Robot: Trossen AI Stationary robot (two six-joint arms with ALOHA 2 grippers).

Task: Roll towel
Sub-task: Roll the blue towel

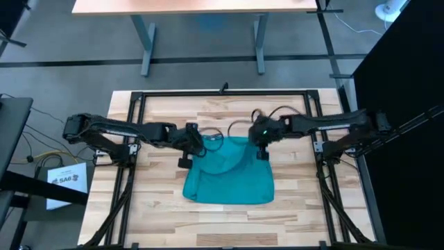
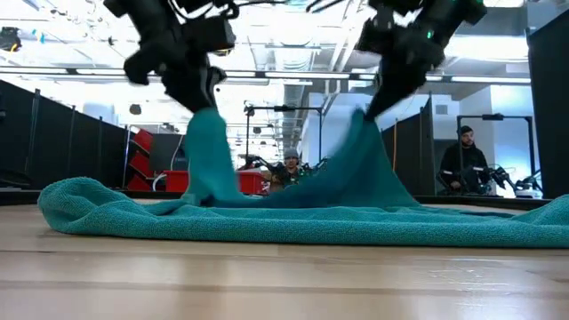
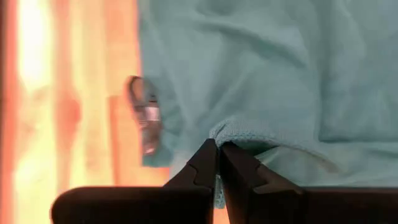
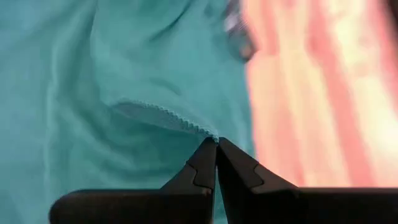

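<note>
Towel (image 1: 232, 182), teal and rumpled, hangs pinched between left claw (image 3: 217, 149) and right claw (image 4: 216, 144).

The towel (image 1: 229, 179) is a teal soft cloth. It lies in the middle of the table, with its near part flat on the wood. Its two far corners are lifted up, so the cloth rises there in two peaks with folds between.
</note>
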